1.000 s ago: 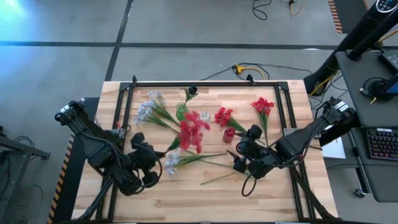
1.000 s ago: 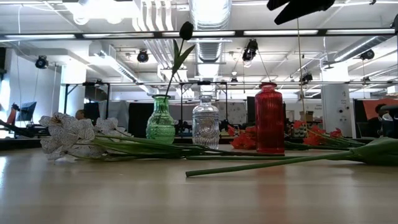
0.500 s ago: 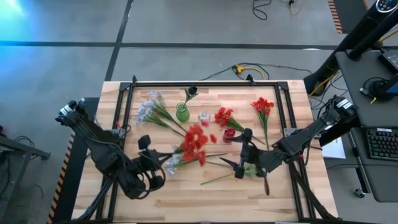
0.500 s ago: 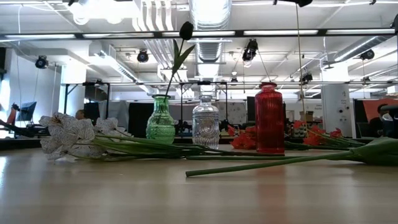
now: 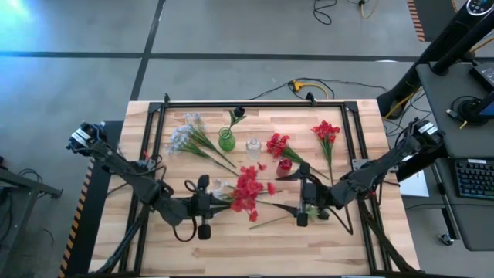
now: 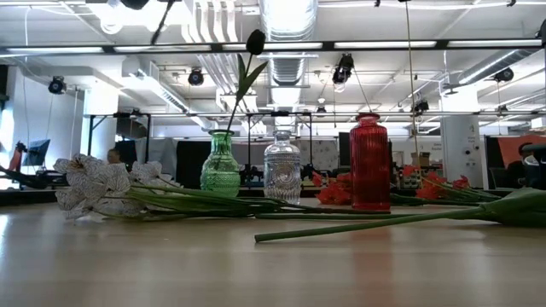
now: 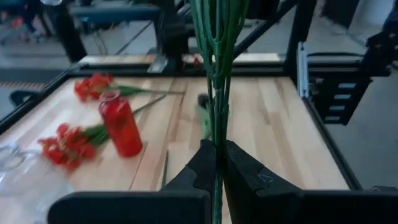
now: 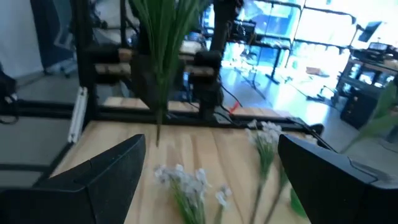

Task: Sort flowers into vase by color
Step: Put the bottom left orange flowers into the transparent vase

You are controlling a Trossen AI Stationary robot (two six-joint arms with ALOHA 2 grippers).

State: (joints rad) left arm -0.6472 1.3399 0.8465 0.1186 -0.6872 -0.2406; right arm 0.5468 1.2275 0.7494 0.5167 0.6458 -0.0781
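My left gripper (image 5: 210, 204) (image 7: 216, 149) is shut on the green stems of a red-blossomed flower spray (image 5: 247, 190), raised over the table's near middle. Facing it from the right, my right gripper (image 5: 299, 204) (image 8: 221, 180) hangs open with nothing between its fingers. A green vase (image 5: 226, 140) (image 6: 220, 167) holds one dark-budded stem. A clear vase (image 5: 253, 145) and a red vase (image 5: 285, 164) (image 7: 119, 124) stand beside it. Pale blue-white flowers (image 5: 184, 136) and two red sprays (image 5: 276, 144) (image 5: 326, 131) lie on the tabletop. My left gripper pinches the bundled green stems (image 7: 216, 134) of the red spray between its two fingers. The fingers come nearly level from the table's left and lie across the stems. The spray is lifted clear, blossoms up, with its leafy part above the hold and thin bare stem below.
A loose green stem (image 5: 270, 222) (image 6: 384, 223) lies on the wood near the front. Another pale spray (image 5: 217, 188) lies under the held blossoms. A black frame rail (image 5: 255, 104) runs along the table's far edge.
My left gripper has sunk and swung toward the table's near edge, tipping from pointing down to nearly level. The red spray went with it, from beside the vases to the near middle. My right gripper has shifted and risen a little, turning to level, staying open.
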